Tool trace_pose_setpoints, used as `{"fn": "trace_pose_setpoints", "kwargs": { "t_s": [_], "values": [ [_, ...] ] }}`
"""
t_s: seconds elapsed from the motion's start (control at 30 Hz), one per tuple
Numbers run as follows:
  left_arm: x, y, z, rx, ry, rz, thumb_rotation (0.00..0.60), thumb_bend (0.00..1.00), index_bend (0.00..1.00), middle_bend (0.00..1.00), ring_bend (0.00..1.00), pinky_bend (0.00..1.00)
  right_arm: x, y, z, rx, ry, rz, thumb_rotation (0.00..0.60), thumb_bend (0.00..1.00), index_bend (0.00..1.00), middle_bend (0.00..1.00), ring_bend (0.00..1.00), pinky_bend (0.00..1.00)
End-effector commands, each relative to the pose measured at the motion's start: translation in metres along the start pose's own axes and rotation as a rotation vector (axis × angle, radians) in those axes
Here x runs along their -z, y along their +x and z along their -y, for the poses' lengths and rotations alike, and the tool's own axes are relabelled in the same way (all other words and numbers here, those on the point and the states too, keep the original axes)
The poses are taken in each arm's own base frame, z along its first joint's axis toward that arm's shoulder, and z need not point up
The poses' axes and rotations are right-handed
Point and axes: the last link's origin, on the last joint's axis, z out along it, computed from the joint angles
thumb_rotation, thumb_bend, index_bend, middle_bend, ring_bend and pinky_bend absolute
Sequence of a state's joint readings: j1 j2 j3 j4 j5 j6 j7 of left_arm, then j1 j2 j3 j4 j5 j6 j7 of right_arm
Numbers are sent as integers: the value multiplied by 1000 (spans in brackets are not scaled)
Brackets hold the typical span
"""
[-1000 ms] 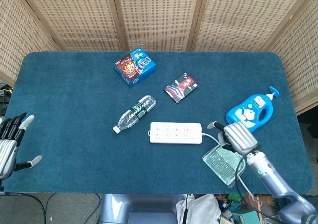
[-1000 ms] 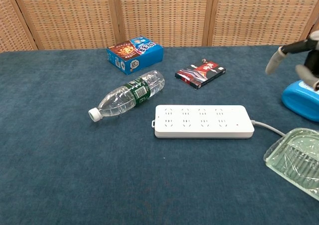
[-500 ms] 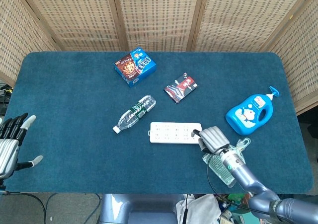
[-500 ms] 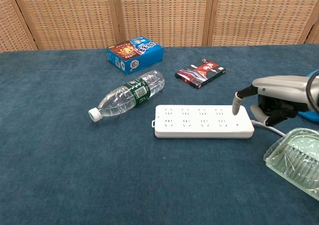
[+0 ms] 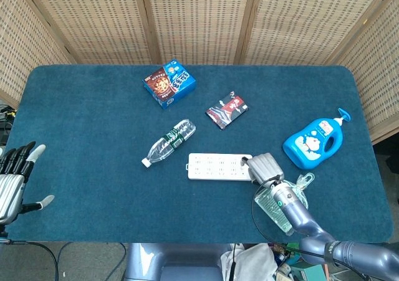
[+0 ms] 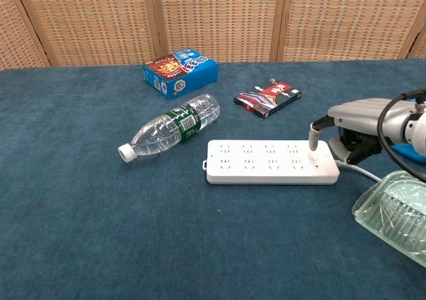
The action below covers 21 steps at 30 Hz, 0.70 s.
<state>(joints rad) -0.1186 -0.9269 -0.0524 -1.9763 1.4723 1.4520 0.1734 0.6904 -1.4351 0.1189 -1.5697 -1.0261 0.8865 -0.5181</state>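
Note:
My right hand (image 5: 265, 167) hovers at the right end of the white power strip (image 5: 219, 166). In the chest view one fingertip (image 6: 313, 138) points down and touches the top of the power strip (image 6: 269, 161), while the other fingers of the right hand (image 6: 359, 124) are curled in and hold nothing. The strip's white cable (image 6: 359, 171) runs out to the right under the hand. My left hand (image 5: 15, 181) sits off the table's near left corner, fingers spread and empty.
A clear water bottle (image 5: 167, 142) lies left of the strip. A blue snack box (image 5: 169, 83) and a red packet (image 5: 227, 110) lie farther back. A blue soap bottle (image 5: 313, 142) lies at the right. A pale green dustpan in clear wrap sits by the near edge.
My right hand came down and leftwards from beside the soap bottle to the power strip's right end, where a fingertip now touches the strip. The left hand stayed put.

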Motion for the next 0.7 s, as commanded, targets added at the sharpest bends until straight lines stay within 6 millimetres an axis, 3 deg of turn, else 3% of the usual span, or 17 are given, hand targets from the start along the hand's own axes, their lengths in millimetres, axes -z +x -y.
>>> {"fn": "trace_pose_setpoints", "kwargs": {
  "t_s": [0.03, 0.7],
  "values": [
    [0, 0, 0, 0, -1, 2, 600, 0, 0, 0, 0, 0, 0, 0, 0, 7, 0, 0, 600, 755, 336, 999, 1000, 1000],
    [0, 0, 0, 0, 1, 3, 600, 0, 0, 0, 0, 0, -6, -16, 4, 46, -9, 59, 600, 755, 338, 1000, 1000, 1000]
  ]
}}
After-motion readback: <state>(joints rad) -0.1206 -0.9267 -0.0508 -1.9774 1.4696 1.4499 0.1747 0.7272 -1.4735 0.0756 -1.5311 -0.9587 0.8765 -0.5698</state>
